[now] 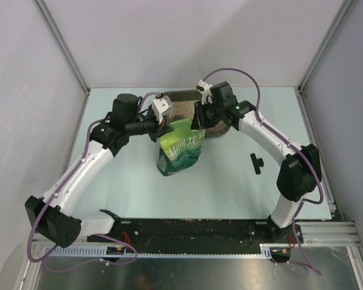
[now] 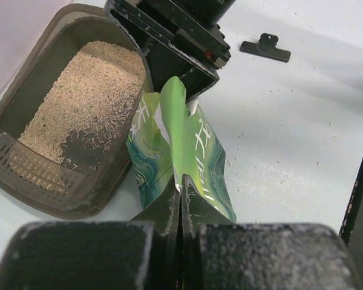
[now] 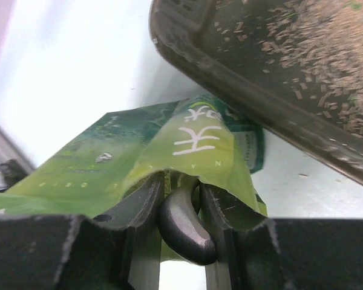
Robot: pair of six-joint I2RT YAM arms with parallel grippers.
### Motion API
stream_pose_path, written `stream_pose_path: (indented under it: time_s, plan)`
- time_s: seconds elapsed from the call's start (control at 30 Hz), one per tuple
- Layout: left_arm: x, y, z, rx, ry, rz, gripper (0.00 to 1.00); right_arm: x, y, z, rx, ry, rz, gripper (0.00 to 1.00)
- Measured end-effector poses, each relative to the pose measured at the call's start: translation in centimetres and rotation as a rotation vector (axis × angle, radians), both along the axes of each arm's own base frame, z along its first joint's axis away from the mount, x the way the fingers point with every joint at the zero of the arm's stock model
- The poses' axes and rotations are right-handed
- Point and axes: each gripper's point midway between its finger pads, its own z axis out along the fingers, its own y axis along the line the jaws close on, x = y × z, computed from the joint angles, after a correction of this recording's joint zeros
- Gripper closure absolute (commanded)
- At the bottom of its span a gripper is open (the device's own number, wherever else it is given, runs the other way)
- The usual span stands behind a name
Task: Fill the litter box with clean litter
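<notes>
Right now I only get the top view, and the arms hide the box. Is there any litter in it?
Observer: Yes. The left wrist view shows beige litter covering most of the floor of the box.
Operator: Is the left hand really gripping the bag?
Observer: Yes, it is shut tight on a fold of the bag.
Operator: And the right hand?
Observer: Its own camera shows it closed on a dark curved piece that I can't identify, at the mouth of the bag.
</notes>
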Motion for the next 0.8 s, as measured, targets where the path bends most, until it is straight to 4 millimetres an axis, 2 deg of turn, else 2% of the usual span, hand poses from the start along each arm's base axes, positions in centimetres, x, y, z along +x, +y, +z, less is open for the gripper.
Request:
stream_pose_path:
  time_s: [0.17, 0.4, 0.63, 0.8]
  plan:
    - [0.1, -0.1, -0.4, -0.001, -0.004, -0.001, 1.00, 0.3, 0.2, 0.0, 0.155, 0.140, 0.026, 1.00]
    - [-0.1, -0.1, -0.1, 0.029, -0.056, 0.010, 1.00, 0.9, -0.4, 1.8, 0.384, 0.330, 0.016, 1.00]
    - [0.4, 0.2, 0.5, 0.092, -0.144, 0.005, 1.00, 2.1, -2.7, 2.3, 0.538, 0.461, -0.048, 1.00]
    - [0.6, 0.6, 0.6, 0.155, -0.192, -0.013, 1.00, 3.0, -4.6, 3.7, 0.618, 0.504, -0.062, 1.00]
